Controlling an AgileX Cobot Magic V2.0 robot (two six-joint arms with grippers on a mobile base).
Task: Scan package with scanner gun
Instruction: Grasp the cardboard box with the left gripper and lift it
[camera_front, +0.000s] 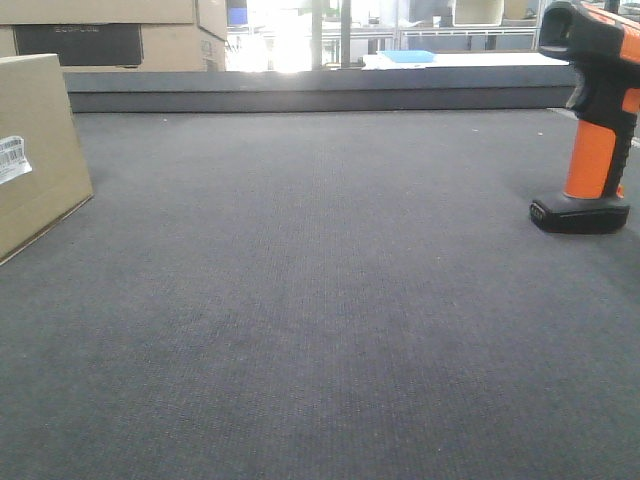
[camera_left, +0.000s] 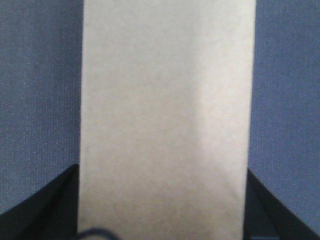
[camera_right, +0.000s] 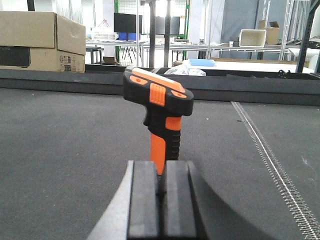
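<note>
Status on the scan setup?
Left fingers flank package, grip unclear. Right fingers shut, empty, short of upright scanner gun. Nothing in the way.

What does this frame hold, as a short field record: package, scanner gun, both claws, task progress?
package: tan box standing on the carpet, white label visible in the front view
scanner gun: upright on its black foot, untouched, apart from the package
left claw: fingers on both sides of the package; grip cannot be told
right claw: shut, pointing at the scanner gun, not holding it
scan: not yet begun
</note>
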